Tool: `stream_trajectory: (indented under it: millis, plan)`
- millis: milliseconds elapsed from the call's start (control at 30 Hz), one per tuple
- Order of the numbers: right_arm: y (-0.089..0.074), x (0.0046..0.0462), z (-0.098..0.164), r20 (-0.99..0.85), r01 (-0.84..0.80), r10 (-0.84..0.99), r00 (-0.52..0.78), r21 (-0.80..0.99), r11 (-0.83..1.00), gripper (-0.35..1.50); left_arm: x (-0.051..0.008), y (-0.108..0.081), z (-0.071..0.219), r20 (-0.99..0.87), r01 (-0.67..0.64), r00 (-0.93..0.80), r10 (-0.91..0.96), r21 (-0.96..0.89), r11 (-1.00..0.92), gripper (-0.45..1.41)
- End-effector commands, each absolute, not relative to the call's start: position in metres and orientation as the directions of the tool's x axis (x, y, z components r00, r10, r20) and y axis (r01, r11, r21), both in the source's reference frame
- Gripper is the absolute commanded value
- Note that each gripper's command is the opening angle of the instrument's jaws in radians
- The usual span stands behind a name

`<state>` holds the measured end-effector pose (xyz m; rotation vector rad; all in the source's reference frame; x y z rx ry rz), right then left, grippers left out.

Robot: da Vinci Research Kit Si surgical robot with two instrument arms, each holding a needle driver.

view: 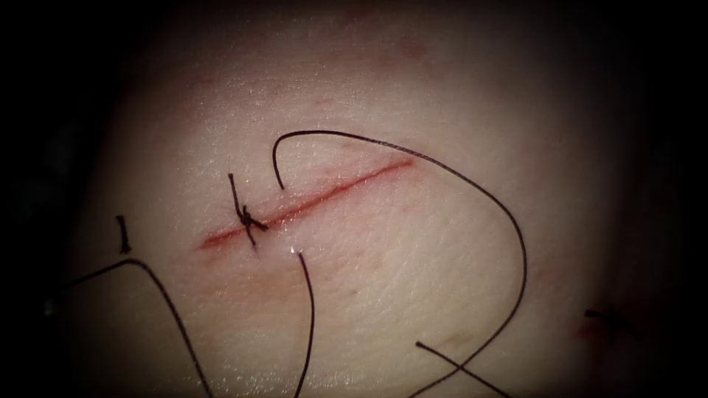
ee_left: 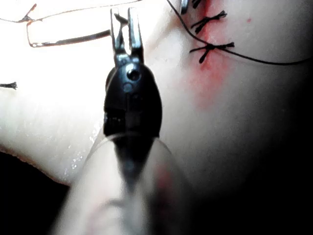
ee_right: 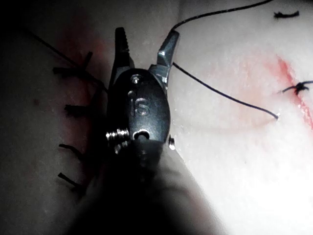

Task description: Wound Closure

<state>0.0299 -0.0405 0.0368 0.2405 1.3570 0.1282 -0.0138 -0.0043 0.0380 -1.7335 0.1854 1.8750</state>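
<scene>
So far one knot [view: 247, 218] ties the cut [view: 317, 199]; most stays unsewn. Thread [view: 472, 191] lies loose. The left [ee_left: 126, 29] tool's jaws are nearly closed on the needle; the right [ee_right: 145, 46], spread, holds nothing.

The pale pork-belly tissue [view: 413, 250] bears a thin red slanted cut [view: 324, 197], still gaping along most of its length. One dark knotted stitch [view: 246, 217] crosses its left part. Black thread [view: 509, 221] enters the skin just above the cut, emerges below it, and loops widely rightward.
</scene>
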Motion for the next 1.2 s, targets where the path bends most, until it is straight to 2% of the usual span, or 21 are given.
stream_trajectory:
  millis: [33,200,333,767,967,1167,1200]
  plan:
    - [-0.041,0.0296,0.038,-0.951,0.041,0.215,0.222,0.229,0.972,1.11,-0.0125,-0.005,0.038,-0.952,-0.527,0.009,0.306,-0.265,-0.808,-0.45]
    - [-0.038,0.0274,0.039,-0.953,-0.001,0.145,0.267,0.15,0.989,1.11,-0.0079,-0.005,0.037,-0.958,-0.618,-0.027,0.285,-0.208,-0.758,-0.45]
    - [-0.035,0.0265,0.041,-0.95,-0.069,0.131,0.283,0.116,0.991,1.08,-0.0073,-0.005,0.038,-0.957,-0.651,-0.065,0.282,-0.173,-0.739,-0.45]
    - [-0.032,0.0292,0.049,-0.916,-0.181,0.196,0.351,0.14,0.974,1.13,-0.0094,-0.005,0.038,-0.964,-0.638,-0.054,0.259,-0.166,-0.752,-0.45]
    - [-0.031,0.0295,0.051,-0.906,-0.217,0.239,0.348,0.17,0.961,1.06,-0.0089,-0.005,0.039,-0.965,-0.636,-0.054,0.257,-0.165,-0.754,-0.45]
    - [-0.031,0.0311,0.05,-0.905,-0.211,0.294,0.307,0.236,0.949,0.79,-0.0091,-0.005,0.039,-0.965,-0.637,-0.054,0.257,-0.165,-0.753,-0.45]
    - [-0.031,0.0313,0.05,-0.904,-0.208,0.304,0.299,0.249,0.946,0.64,-0.0092,-0.005,0.039,-0.965,-0.637,-0.055,0.257,-0.164,-0.753,-0.45]
